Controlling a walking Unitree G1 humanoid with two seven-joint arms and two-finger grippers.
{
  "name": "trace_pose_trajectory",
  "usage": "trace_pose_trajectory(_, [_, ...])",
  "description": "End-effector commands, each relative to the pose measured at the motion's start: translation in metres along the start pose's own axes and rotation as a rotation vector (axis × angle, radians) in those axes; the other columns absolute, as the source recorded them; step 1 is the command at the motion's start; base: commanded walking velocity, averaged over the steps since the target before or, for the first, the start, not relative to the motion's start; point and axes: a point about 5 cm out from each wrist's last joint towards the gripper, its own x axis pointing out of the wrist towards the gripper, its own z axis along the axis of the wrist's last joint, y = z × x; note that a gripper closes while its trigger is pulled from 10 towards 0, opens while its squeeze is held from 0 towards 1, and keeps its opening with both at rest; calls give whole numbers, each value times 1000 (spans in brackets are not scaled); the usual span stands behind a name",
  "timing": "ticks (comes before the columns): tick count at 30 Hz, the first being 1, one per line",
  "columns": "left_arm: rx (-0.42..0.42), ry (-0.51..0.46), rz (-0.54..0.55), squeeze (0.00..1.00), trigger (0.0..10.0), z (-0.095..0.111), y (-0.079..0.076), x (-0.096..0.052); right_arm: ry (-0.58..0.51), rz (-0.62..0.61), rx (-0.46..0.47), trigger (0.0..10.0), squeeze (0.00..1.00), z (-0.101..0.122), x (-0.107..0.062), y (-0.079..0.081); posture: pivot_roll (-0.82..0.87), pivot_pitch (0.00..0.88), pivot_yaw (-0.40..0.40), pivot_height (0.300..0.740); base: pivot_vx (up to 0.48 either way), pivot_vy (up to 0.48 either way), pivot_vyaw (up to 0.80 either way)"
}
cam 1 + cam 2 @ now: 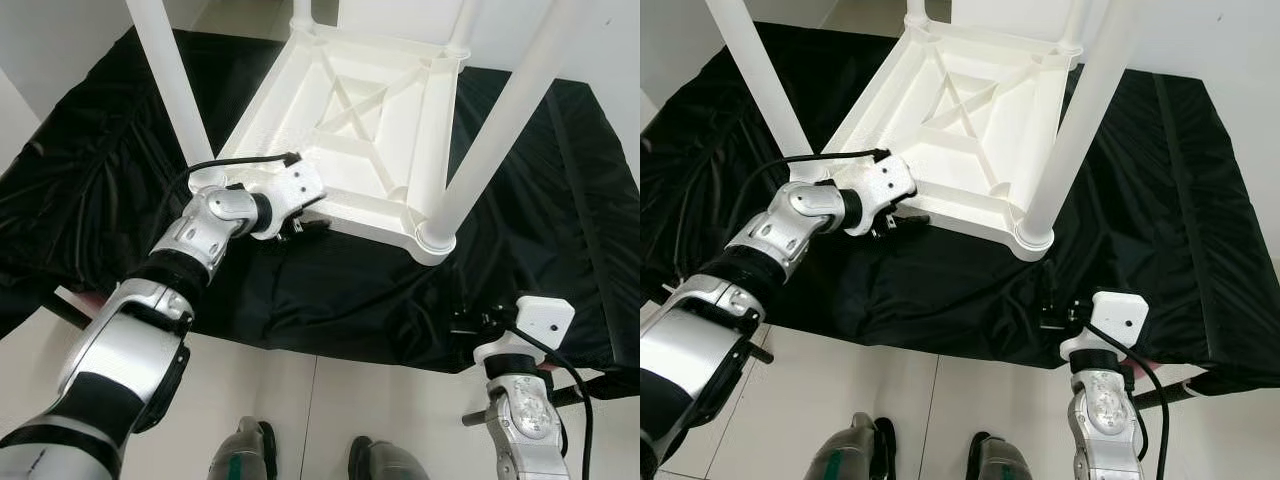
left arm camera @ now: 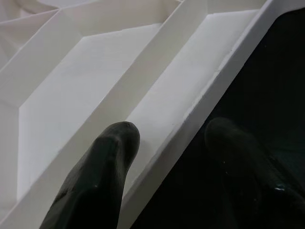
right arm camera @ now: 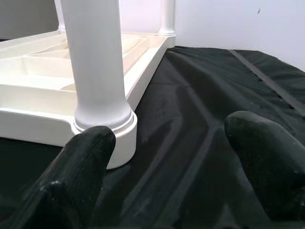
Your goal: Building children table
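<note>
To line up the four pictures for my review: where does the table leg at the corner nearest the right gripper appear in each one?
Left eye view: near leg, slanting up from the tabletop's lower right corner.
Right eye view: same leg, right of centre.
Left wrist view: not there; the tabletop's ribbed underside is.
Right wrist view: upright at upper left.
Shared landmark: black cloth.

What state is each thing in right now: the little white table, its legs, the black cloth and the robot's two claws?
White table: upside down on the cloth.
Table legs: fitted, pointing up.
Black cloth: spread out, wrinkled.
Left gripper: open, straddling the table's rim.
Right gripper: open, near a corner leg, holding nothing.
</note>
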Motion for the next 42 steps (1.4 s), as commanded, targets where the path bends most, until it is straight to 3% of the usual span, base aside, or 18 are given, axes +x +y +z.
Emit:
trace_pose_trajectory(1, [34, 36, -32, 0, 10000, -5, -3, 3, 23, -8, -8, 10000, 0, -2, -3, -2, -39, 157, 44, 740, 0, 0, 0])
trace_pose_trajectory(12, [8, 126, 7, 0, 10000, -17, -3, 8, 27, -36, -18, 10000, 0, 0, -6, -4, -75, 150, 73, 740, 0, 0, 0])
trace_pose_trajectory(21, [-55, 300, 71, 0, 10000, -38, -4, 6, 35, -52, -20, 10000, 0, 0, -10, -1, -96, 147, 94, 740, 0, 0, 0])
trace_pose_trajectory(23, [-79, 311, 66, 0, 8471, -41, -6, 6, 36, -54, -21, 10000, 0, 0, -11, -1, -102, 147, 99, 740, 0, 0, 0])
trace_pose_trajectory(27, [-84, 330, 60, 0, 8353, -44, -8, 5, 39, -56, -22, 10000, 0, 1, -12, -1, -103, 146, 100, 740, 0, 0, 0])
trace_pose_trajectory(28, [-88, 341, 59, 0, 0, -47, -8, 5, 40, -56, -25, 10000, 0, 1, -12, -1, -104, 143, 104, 740, 0, 0, 0])
trace_pose_trajectory(38, [-101, 365, 49, 0, 0, -54, -10, 1, 45, -51, -30, 10000, 0, -1, -12, 1, -95, 131, 108, 740, 0, 0, 0])
trace_pose_trajectory(39, [-102, 377, 52, 0, 2157, -56, -10, -1, 44, -47, -29, 10000, 0, -2, -11, 2, -92, 127, 108, 740, 0, 0, 0])
trace_pose_trajectory(41, [-99, 379, 51, 0, 2353, -57, -10, -1, 43, -44, -29, 10000, 0, -2, -10, 2, -88, 125, 107, 740, 0, 0, 0])
trace_pose_trajectory(42, [-98, 381, 50, 0, 2941, -58, -10, -2, 42, -42, -29, 10000, 0, -2, -10, 3, -88, 125, 107, 740, 0, 0, 0])
